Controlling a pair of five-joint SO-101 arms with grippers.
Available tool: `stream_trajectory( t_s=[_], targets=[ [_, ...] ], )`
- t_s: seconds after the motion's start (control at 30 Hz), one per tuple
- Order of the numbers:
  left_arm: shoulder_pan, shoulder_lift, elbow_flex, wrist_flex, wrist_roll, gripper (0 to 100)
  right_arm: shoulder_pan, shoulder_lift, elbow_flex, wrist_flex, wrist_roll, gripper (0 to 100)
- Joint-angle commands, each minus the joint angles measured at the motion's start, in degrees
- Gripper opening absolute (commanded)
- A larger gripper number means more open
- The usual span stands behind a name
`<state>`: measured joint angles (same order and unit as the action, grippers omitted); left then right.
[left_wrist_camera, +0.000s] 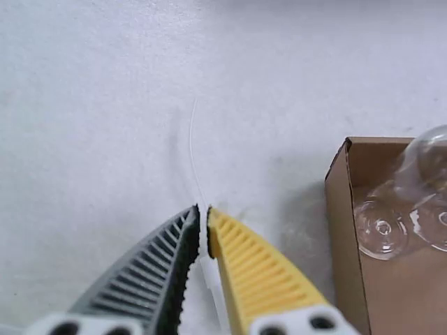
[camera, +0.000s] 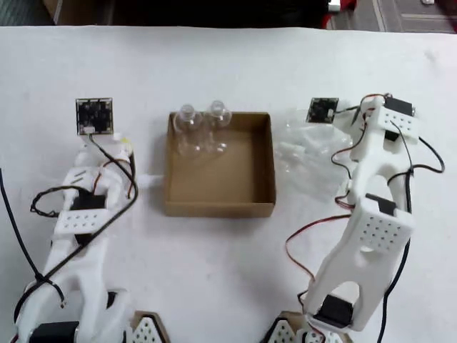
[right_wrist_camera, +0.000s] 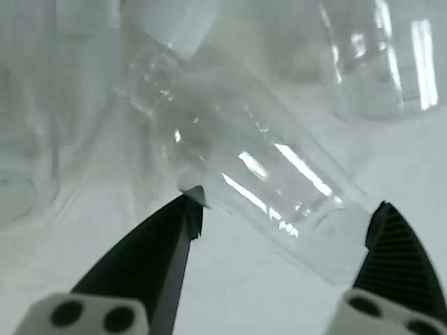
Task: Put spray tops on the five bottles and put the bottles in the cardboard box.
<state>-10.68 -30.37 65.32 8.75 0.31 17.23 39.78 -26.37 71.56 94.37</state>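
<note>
Inside the wide-spread right gripper point(right_wrist_camera: 286, 206) lies a clear bottle point(right_wrist_camera: 258, 160), while the left gripper point(left_wrist_camera: 202, 216) pinches a thin tube point(left_wrist_camera: 192, 153).

— Any print you can read from there?
— None I can make out. The box point(camera: 218, 207) shows me plain brown card, and the bottles point(camera: 187, 121) are bare clear plastic.

cardboard box point(camera: 220, 207) open except two bottles point(camera: 201, 128) in far corner, loose bottles point(camera: 303, 143) cluttered beside it
</note>
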Motion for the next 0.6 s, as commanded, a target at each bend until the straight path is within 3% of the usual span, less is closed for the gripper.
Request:
stream_trajectory(
  t_s=[0.0, 0.2, 0.4, 0.57],
  targets=[
    [0.6, -0.2, -1.7, -1.8, -0.5, 2, 0.3, 1.9, -3.4, 1.1, 0.4, 24.8],
    [0.6, -0.2, -1.7, -1.8, -0.5, 2, 2.6, 1.7, -4.0, 5.1, 0.5, 1.9],
    [0.6, -0.2, -1.7, -1.8, -0.5, 2, 9.5, -1.5, -6.0, 11.6, 0.7, 4.4],
    [0.6, -0.2, -1.7, -1.8, -0.5, 2, 17.1, -2.9, -6.6, 17.0, 9.7, 4.8]
  ],
)
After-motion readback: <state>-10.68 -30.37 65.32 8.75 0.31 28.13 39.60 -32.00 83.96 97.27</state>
